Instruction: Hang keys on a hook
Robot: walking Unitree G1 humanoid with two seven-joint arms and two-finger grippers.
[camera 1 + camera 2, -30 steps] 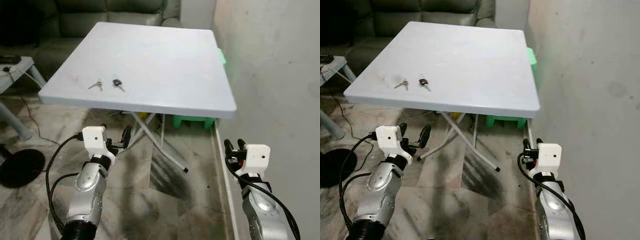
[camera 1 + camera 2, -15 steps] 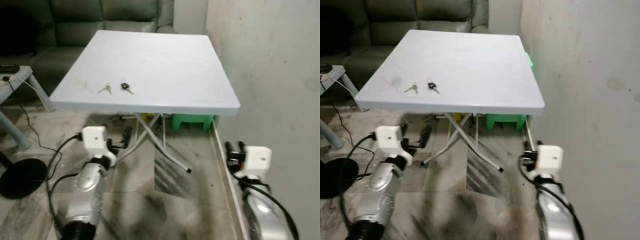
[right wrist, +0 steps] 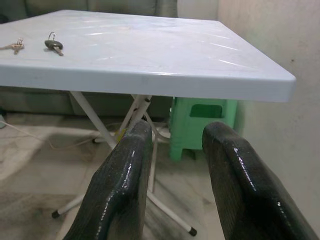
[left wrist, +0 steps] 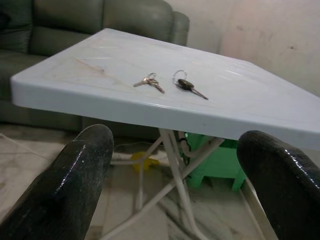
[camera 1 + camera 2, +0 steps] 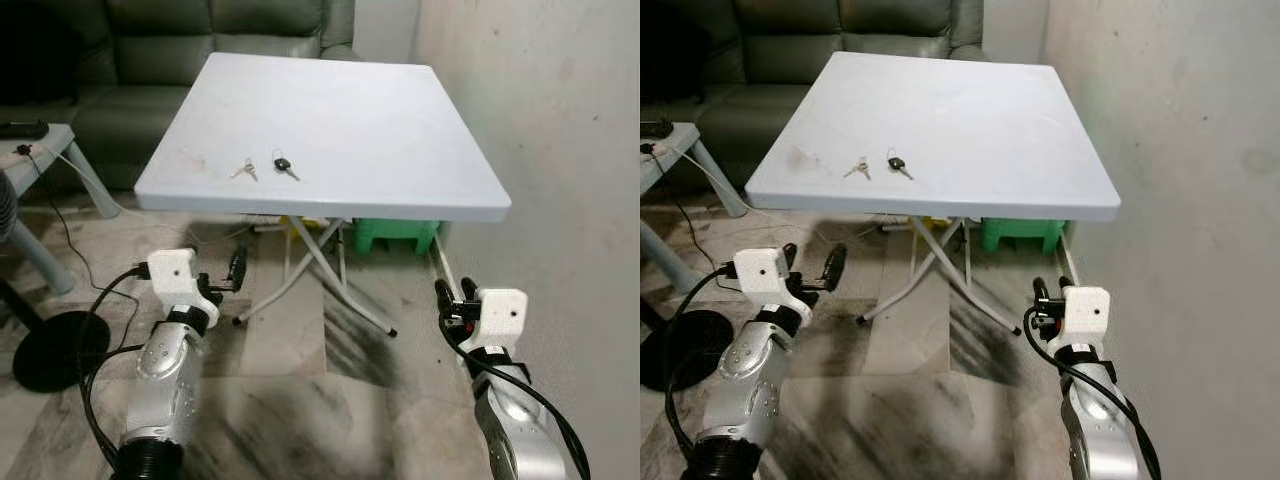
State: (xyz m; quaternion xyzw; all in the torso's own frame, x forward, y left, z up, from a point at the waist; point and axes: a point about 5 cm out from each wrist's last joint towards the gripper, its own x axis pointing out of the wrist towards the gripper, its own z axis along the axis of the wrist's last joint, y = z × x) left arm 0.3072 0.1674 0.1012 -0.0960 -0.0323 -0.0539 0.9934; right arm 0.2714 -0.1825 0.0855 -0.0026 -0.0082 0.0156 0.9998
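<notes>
Marbled floor tiles [image 5: 290, 400] run under both arms, which are raised low in front of the robot, short of a white folding table [image 5: 400, 150]. Nearest on the robot's left, the left gripper [image 5: 220, 280] is held a little above the level of the table's near edge with its two black fingers [image 4: 75, 185] spread wide apart and nothing between them. On the other side, close to a pale wall [image 5: 570, 150], the right gripper [image 5: 1038, 305] also sits a little higher than the tabletop; its fingers [image 3: 120, 190] stand a narrow gap apart, empty.

Up on the table, near its front left corner, lie the keys [image 5: 244, 169], a small silvery bunch, and just beside them a black-headed key [image 5: 284, 165] on a ring. Both rest flat on the tabletop, beyond the left gripper and well apart from the right one. No writing can be read on either; they are too small to tell the teeth or any mark.

Under the table cross its white legs [image 5: 310, 270], and behind them stands a green plastic stool [image 5: 390, 235], partly hidden by the tabletop. A grey side table [image 5: 40, 160] with a dark object on it is cut off at the left edge, above a round black base [image 5: 50, 350] on the floor. Farthest back is a dark green sofa [image 5: 150, 60], its top cut off.
</notes>
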